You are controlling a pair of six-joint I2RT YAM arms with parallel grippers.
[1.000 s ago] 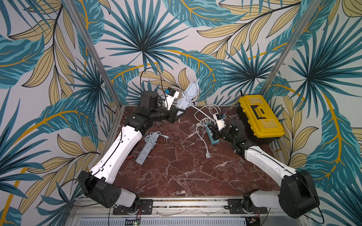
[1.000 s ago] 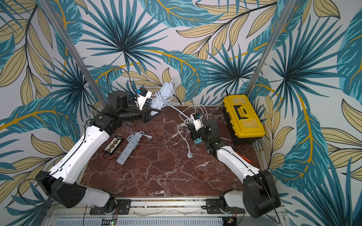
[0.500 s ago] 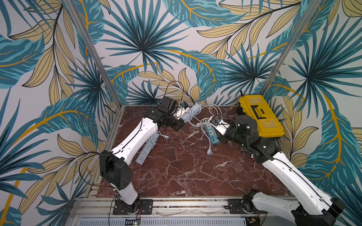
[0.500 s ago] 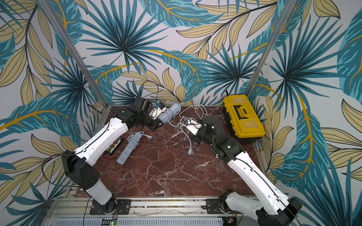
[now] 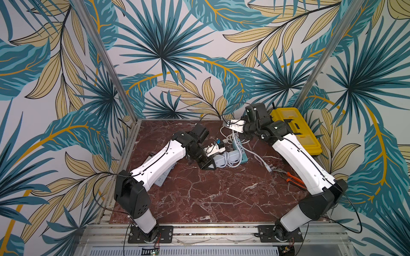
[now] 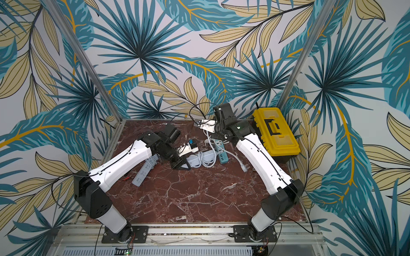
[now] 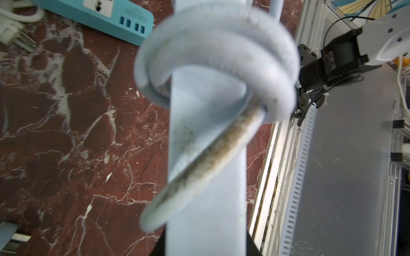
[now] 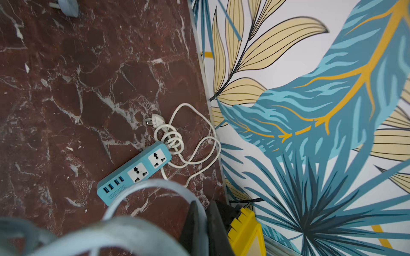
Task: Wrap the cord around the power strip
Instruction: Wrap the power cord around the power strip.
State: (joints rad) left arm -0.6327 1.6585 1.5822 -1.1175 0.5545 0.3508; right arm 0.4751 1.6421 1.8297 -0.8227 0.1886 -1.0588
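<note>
Over the tabletop (image 5: 210,195), nearer its back edge than its front and about midway between the side edges, is the strip (image 5: 235,155). We judge it a rigid, light, smooth plastic bar, likely to twist in a narrow pinch. The left gripper (image 5: 210,163) is clamped on one end of it, which seems the right place: bare plastic, clear of the turns.

The cord (image 7: 221,35) looks thick, rubbery and springy. A few loose turns ring the strip, and we expect them to slacken unless pulled taut. The right gripper (image 8: 205,223) is closed on a loop of it. A hold nearer the strip would, we think, lay tighter turns. The plug (image 5: 267,169), which we take for the cord's end, hangs free toward the right edge.

The strip's far end only seems to meet the teal strip (image 5: 241,146), and is held well above it. The left wrist view cuts off the fingertips and blurs the turns, so we cannot count them.
</note>
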